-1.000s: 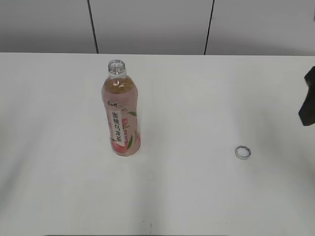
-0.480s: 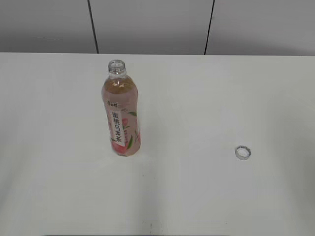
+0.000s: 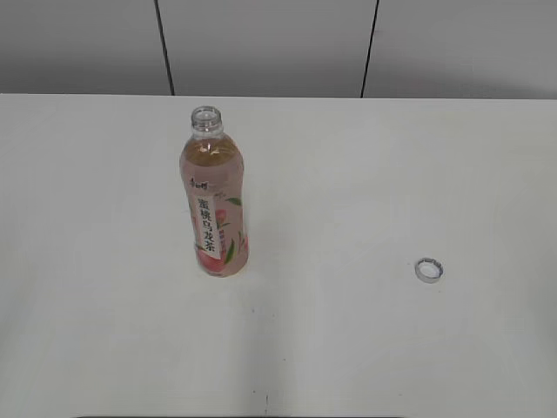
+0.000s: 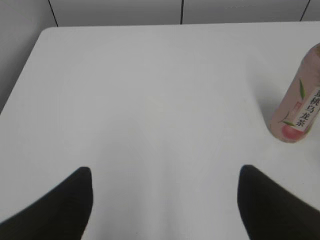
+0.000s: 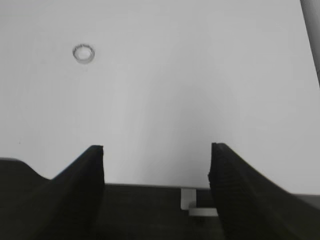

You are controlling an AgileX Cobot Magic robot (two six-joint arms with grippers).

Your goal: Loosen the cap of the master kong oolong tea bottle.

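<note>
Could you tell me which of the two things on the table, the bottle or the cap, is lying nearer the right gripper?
The cap: only it appears ahead of the right gripper; the bottle stands farther left.

Looks like a lab or test bench setup from my side. Plain white table (image 3: 365, 174) with rounded corner, nothing decorative on it. Behind it a grey panelled wall (image 3: 261, 43) split by 2 dark vertical seams. Flat even lighting, no home or shop clutter. My right wrist view shows the table's front edge (image 5: 200, 186) over dark space.

White table (image 3: 365, 348) — upright uncapped bottle (image 3: 214, 205), cap (image 3: 428, 270) well apart
</note>
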